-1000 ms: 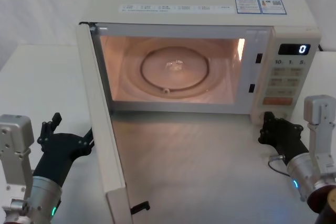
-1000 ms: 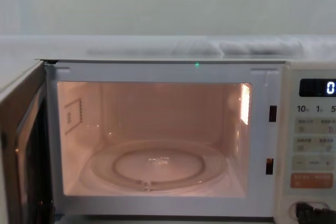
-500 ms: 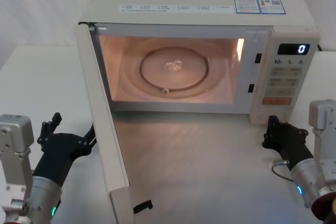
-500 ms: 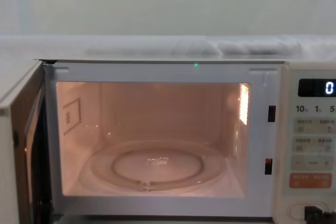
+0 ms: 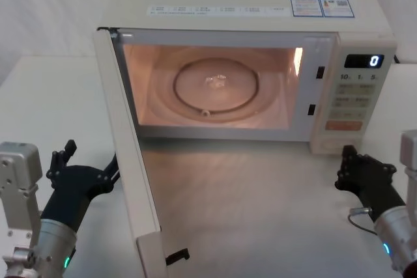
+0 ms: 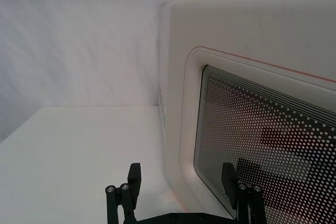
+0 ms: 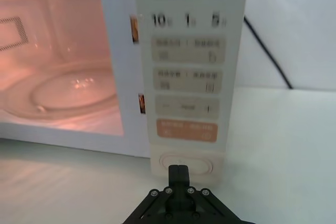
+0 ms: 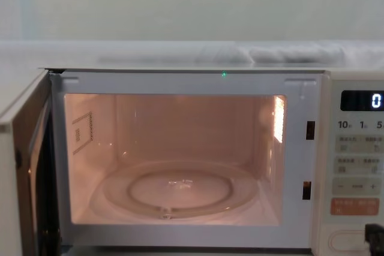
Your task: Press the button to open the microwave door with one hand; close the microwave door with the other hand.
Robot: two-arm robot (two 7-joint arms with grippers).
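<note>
Door-closing is my step now: the microwave door (image 5: pixel 127 154) stands wide open on its left hinge, my spread left gripper (image 5: pixel 85 177) just beside its outer face. I should push flat and steadily near the free edge. My right gripper (image 5: pixel 365 177), fingers pressed together, sits clear of the button (image 7: pixel 187 164).

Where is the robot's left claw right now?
In the head view the left gripper sits low on the left, open, just outside the swung-open microwave door, facing the door's windowed outer face.
</note>
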